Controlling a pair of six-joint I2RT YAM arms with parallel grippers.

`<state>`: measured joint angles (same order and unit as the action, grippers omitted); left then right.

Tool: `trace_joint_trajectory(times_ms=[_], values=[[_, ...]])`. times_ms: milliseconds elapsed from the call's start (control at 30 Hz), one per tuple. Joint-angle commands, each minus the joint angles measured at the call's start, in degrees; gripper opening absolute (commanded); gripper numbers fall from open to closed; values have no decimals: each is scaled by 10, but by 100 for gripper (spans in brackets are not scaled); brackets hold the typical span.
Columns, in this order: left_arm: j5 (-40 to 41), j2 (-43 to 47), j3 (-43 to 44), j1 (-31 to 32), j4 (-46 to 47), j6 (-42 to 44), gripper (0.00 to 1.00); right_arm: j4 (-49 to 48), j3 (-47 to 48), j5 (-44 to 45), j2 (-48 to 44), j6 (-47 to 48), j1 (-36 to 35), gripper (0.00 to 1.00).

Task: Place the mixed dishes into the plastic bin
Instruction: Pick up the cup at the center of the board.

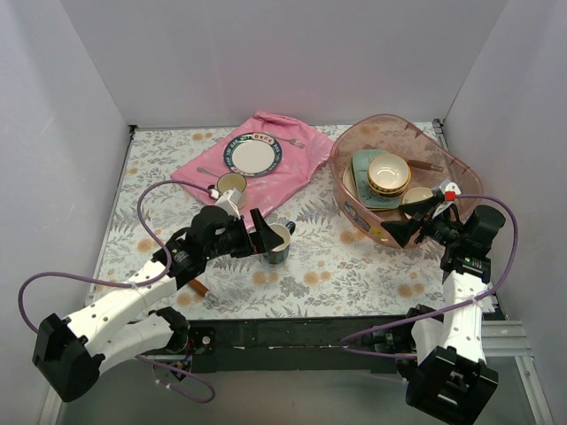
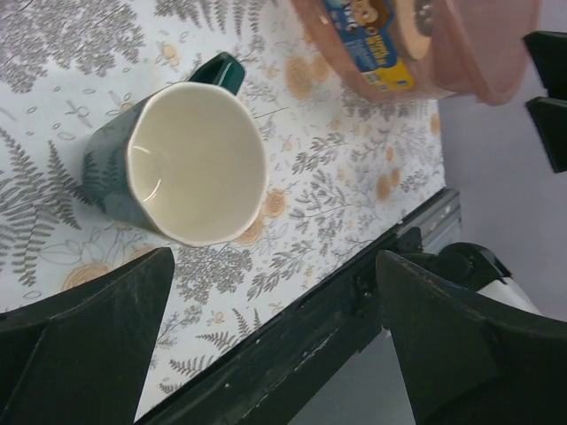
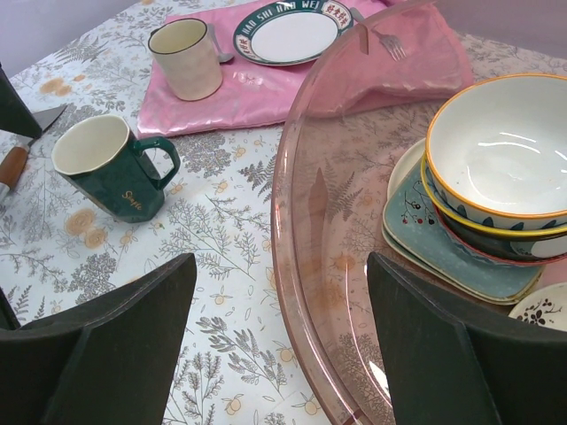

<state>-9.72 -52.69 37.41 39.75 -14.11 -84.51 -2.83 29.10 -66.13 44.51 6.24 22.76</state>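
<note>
My left arm reaches from its base at the table's near left corner, slanting forward and right toward the table's middle with the forearm low. My left gripper [image 1: 259, 237] faces right, its jaws spread wide and holding nothing. The dark green mug [image 2: 195, 168] stands just ahead of them. It is upright on the table's middle, mouth up and showing its cream inside, with its handle pointing toward the far right, at the plastic bin [image 3: 332, 266].

My right arm rises from the near right corner and bends back left and forward. My right gripper [image 1: 409, 223] is at the bin's near wall with its fingers parted and empty, and the bin's rim curves across in front of them.

The bin sits by the table's far right corner. Inside it lies a pale green tray [image 3: 443, 252], and on the tray a cream bowl [image 3: 500, 159] is nested mouth up in a patterned one. A pink cloth [image 1: 292, 173] at the far edge carries a dark-rimmed plate [image 1: 252, 157] and a cream cup [image 3: 186, 57], also mouth up.
</note>
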Motion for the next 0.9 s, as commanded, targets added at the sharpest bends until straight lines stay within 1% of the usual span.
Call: trace_joint_trajectory(times_ms=[0, 67, 100, 133, 200, 233, 300, 333, 400, 433, 500, 533, 567, 633, 667, 800, 867], values=[[94, -35, 57, 29, -73, 2, 98, -17, 3, -1, -6, 6, 1, 85], [144, -57, 77, 37, -101, 3, 97, -17, 3, -1, -5, 7, 1, 85], [153, -65, 81, 40, -106, 2, 96, -18, 3, -1, -5, 7, 1, 85], [162, -73, 86, 42, -115, 1, 91, -18, 2, -1, -5, 7, 1, 85], [184, -98, 94, 45, -120, 0, 86, -18, 1, -1, -4, 8, 0, 85], [193, -104, 96, 45, -123, -2, 79, -18, 1, -1, -4, 7, 1, 85], [219, -123, 103, 46, -128, -3, 76, -19, 1, -1, -4, 7, 0, 85], [227, -127, 105, 47, -130, -1, 72, -18, 1, -1, -4, 8, 1, 85], [246, -144, 115, 48, -132, 3, 68, -18, 1, -1, -3, 8, 1, 85], [250, -151, 120, 48, -137, 8, 65, -19, 0, -1, -2, 9, 1, 85], [257, -162, 128, 50, -141, 13, 57, -20, 0, -1, -3, 8, 1, 85], [261, -175, 135, 50, -145, 15, 56, -19, 0, -1, -2, 9, 1, 85], [263, -181, 137, 51, -145, 18, 52, -19, 0, -1, -3, 8, 1, 85], [264, -190, 142, 52, -145, 21, 47, -18, 0, -1, -2, 8, 1, 85], [265, -199, 143, 52, -145, 23, 42, -18, 0, -1, -2, 9, 0, 85], [263, -213, 149, 53, -145, 31, 30, -18, 0, 0, -2, 11, 1, 85], [259, -216, 151, 54, -145, 36, 27, -18, 0, 1, -2, 10, 1, 85]])
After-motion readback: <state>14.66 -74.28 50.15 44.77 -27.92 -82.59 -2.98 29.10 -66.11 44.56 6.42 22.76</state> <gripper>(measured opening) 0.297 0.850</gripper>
